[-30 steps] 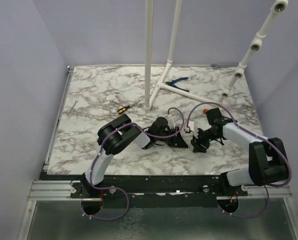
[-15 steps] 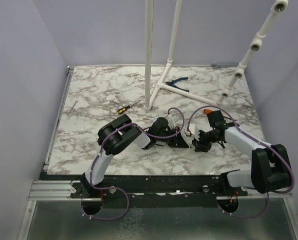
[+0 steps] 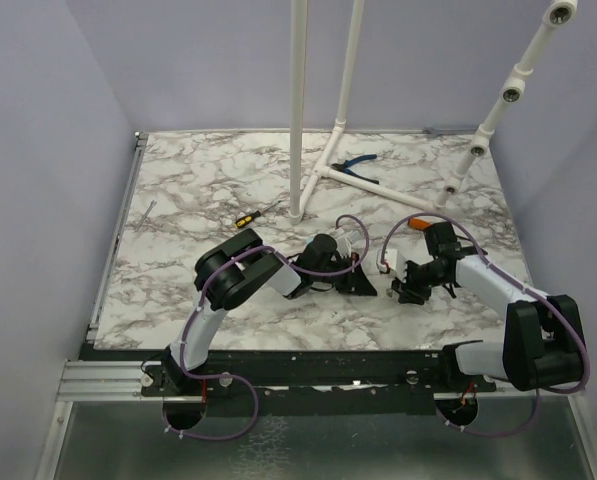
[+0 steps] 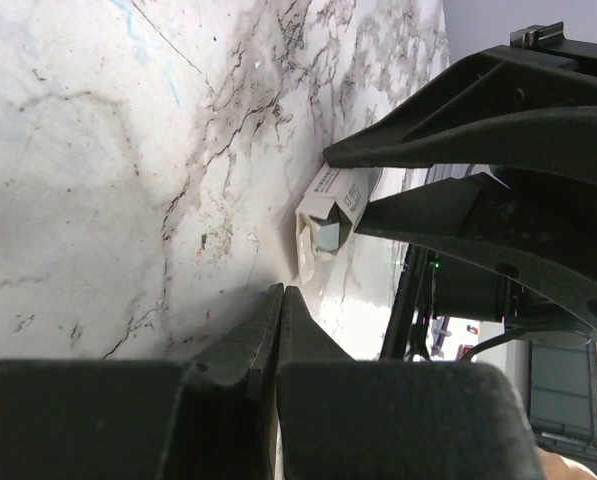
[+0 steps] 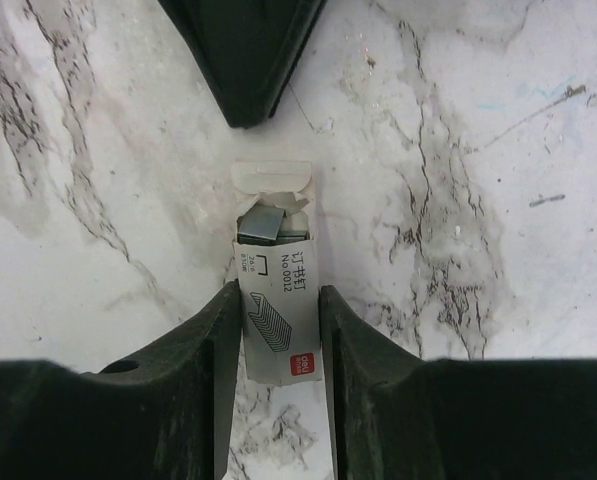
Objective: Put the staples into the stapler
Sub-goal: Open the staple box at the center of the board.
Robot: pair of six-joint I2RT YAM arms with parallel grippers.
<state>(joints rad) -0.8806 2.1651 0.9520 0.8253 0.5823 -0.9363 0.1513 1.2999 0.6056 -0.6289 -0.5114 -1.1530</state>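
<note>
Top view: my right gripper (image 3: 406, 288) has backed off rightward. A strip of marble table (image 3: 198, 180) now shows between it and the left gripper (image 3: 363, 282), which it was nose to nose with a second ago.
Left wrist: left fingers (image 4: 263, 330) are pressed together and empty. The staple box (image 4: 335, 205) lies just beyond their tips.
Right wrist: right fingers (image 5: 213, 340) pinch the box by its sides. Its torn end points past the tips, with staples (image 5: 263, 222) showing.
Stapler: I find it in no view.
Meaning: the box is held and open, so I judge loading barely begun.
</note>
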